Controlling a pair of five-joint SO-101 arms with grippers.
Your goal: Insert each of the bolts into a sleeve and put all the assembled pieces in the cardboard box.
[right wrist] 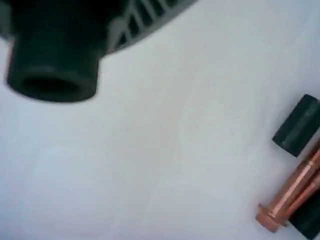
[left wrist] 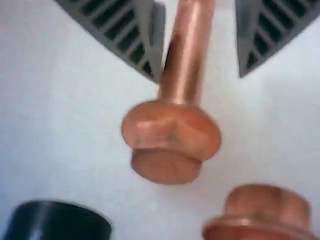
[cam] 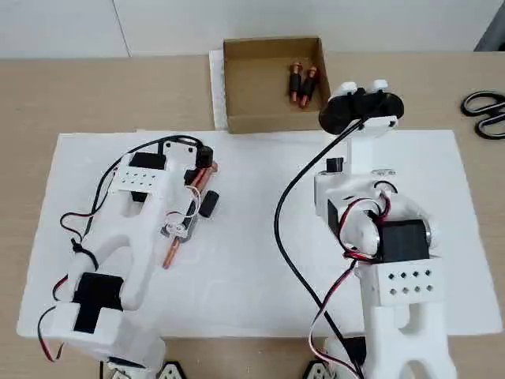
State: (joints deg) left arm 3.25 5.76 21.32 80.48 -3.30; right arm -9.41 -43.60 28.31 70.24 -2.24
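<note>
Cardboard box (cam: 227,87): sitting far centre, holding two assembled pieces (cam: 303,82).
Left arm (cam: 142,197): bending low over the mat's (cam: 252,268) left side.
Bolt (left wrist: 172,135): lying on the mat; stiff, smooth, probably slippery, best taken by its shaft.
Left gripper (left wrist: 199,62): jaws apart, straddling that shaft.
Sleeve (right wrist: 52,67): light, rigid; right gripper (right wrist: 100,25) is clamping it.

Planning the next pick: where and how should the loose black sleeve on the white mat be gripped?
Grip the loose black sleeve across its curved wall at mid-length, coming from above. It seems to lie on its side on the white mat, so both open ends stay free.
</note>
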